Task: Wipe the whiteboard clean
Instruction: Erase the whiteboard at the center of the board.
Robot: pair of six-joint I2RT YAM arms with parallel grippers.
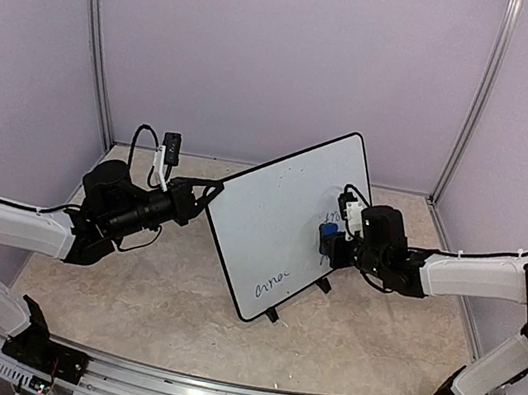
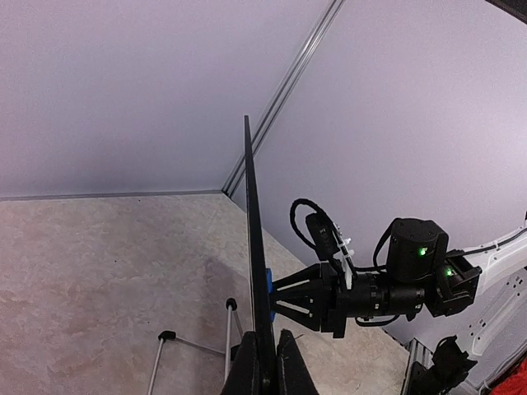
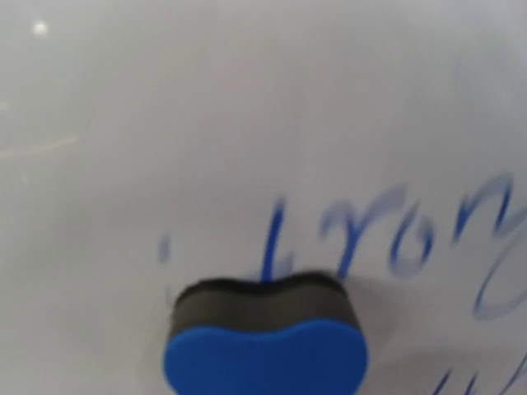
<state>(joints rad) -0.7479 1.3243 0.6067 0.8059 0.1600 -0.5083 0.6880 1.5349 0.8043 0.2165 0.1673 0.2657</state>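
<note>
Eraser point(image 3: 265, 341), pinched in the right gripper point(image 1: 330, 241), is pressing against blue writing point(image 3: 395, 239) on the whiteboard point(image 1: 275, 225), standing tilted on the beige marbled table point(image 1: 148, 285) between lilac walls point(image 1: 269, 46); the left gripper point(image 1: 215, 189) is clamping its edge.

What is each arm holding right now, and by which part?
The left gripper pinches the whiteboard by its left edge. The right gripper holds the eraser by its blue back, felt side against the board.

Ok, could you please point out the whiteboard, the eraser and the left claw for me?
whiteboard point(image 1: 284, 201), top external view, bare white centre of its face.
eraser point(image 3: 265, 358), right wrist view, its blue back.
left claw point(image 1: 216, 189), top external view, fingertips at the board's left edge.
</note>
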